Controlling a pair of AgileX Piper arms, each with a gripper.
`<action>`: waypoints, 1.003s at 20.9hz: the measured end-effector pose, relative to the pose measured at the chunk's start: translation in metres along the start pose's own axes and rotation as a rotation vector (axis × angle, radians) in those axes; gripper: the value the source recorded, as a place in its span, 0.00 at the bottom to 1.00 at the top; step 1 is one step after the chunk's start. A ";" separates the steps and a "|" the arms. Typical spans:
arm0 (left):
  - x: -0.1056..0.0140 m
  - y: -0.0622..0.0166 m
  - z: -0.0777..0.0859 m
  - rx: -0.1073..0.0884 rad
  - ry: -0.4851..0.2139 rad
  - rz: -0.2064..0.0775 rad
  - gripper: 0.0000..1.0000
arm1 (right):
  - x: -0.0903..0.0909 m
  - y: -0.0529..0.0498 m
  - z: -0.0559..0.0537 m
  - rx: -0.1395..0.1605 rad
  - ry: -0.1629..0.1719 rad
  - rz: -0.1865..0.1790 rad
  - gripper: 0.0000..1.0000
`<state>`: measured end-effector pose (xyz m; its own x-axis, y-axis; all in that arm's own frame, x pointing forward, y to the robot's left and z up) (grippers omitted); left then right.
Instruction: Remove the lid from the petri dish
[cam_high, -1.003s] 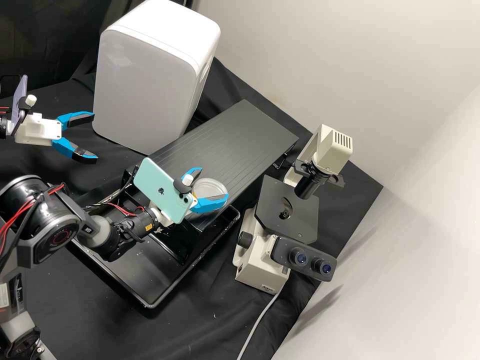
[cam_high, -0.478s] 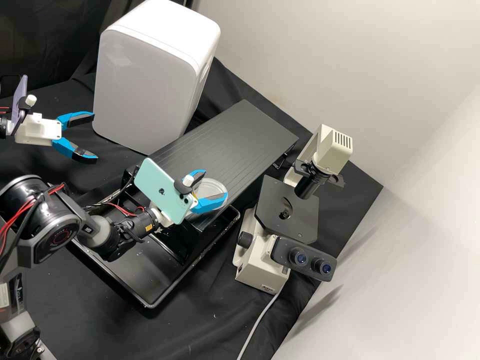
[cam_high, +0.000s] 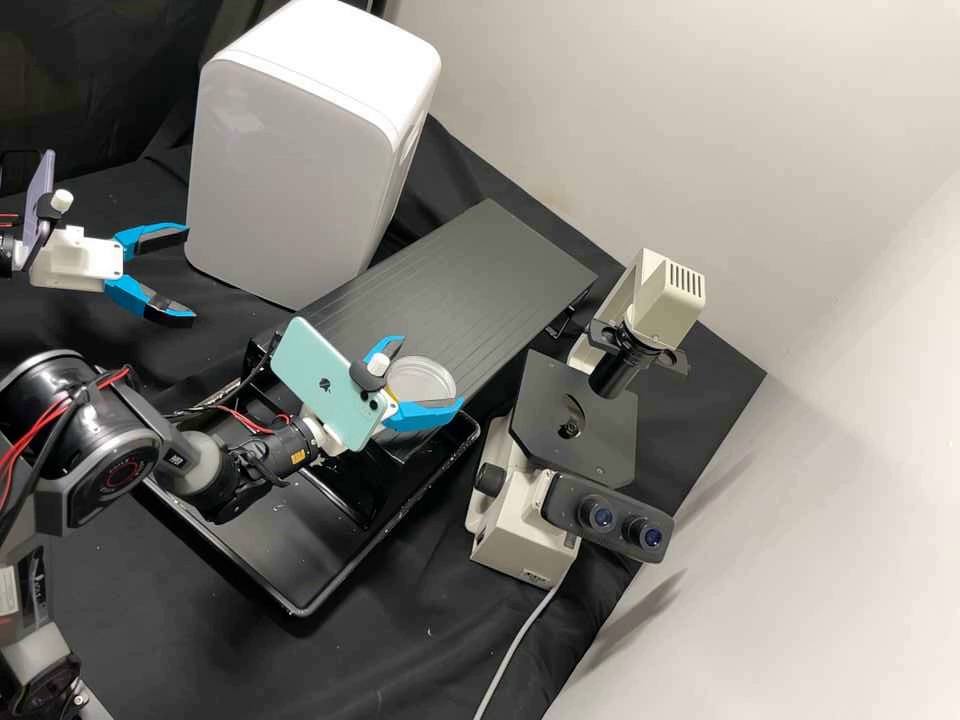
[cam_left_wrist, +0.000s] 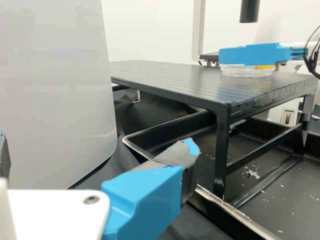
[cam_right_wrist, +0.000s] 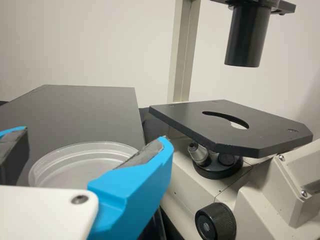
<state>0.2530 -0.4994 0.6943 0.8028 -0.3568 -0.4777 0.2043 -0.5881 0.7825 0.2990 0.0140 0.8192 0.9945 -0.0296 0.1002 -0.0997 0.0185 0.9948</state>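
Observation:
A clear round petri dish (cam_high: 420, 377) with its lid on rests at the near end of the black ribbed rack (cam_high: 470, 270). My right gripper (cam_high: 430, 373) stands open around it, one blue finger on each side of the rim. In the right wrist view the dish (cam_right_wrist: 80, 162) lies between the fingers (cam_right_wrist: 145, 165), and I cannot tell whether the pads touch it. The left wrist view shows the dish (cam_left_wrist: 247, 71) far off on the rack (cam_left_wrist: 185, 82). My left gripper (cam_high: 185, 275) hangs open and empty over the black cloth, beside the white box (cam_high: 300, 140).
The rack stands in a black tray (cam_high: 300, 590). A white microscope (cam_high: 580, 450) sits just right of the dish, its black stage (cam_right_wrist: 230, 125) close to my right gripper. The white box (cam_left_wrist: 50, 90) stands close beside my left gripper (cam_left_wrist: 95, 150).
My right gripper's fingers have spread a little wider around the dish. The left arm has not moved.

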 end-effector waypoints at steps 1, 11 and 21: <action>0.000 0.0000 0.000 0.000 0.000 0.000 1.00 | 0.000 0.000 0.000 0.000 0.000 0.000 1.00; 0.000 0.0000 0.000 0.006 0.000 0.000 1.00 | 0.002 -0.007 0.006 -0.001 -0.021 -0.022 1.00; 0.001 -0.0010 0.003 0.009 -0.009 -0.004 1.00 | 0.002 -0.009 0.009 0.001 -0.037 -0.027 0.00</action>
<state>0.2518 -0.5009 0.6923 0.7967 -0.3615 -0.4843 0.2023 -0.5956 0.7774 0.3018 0.0044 0.8103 0.9950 -0.0675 0.0734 -0.0725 0.0161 0.9972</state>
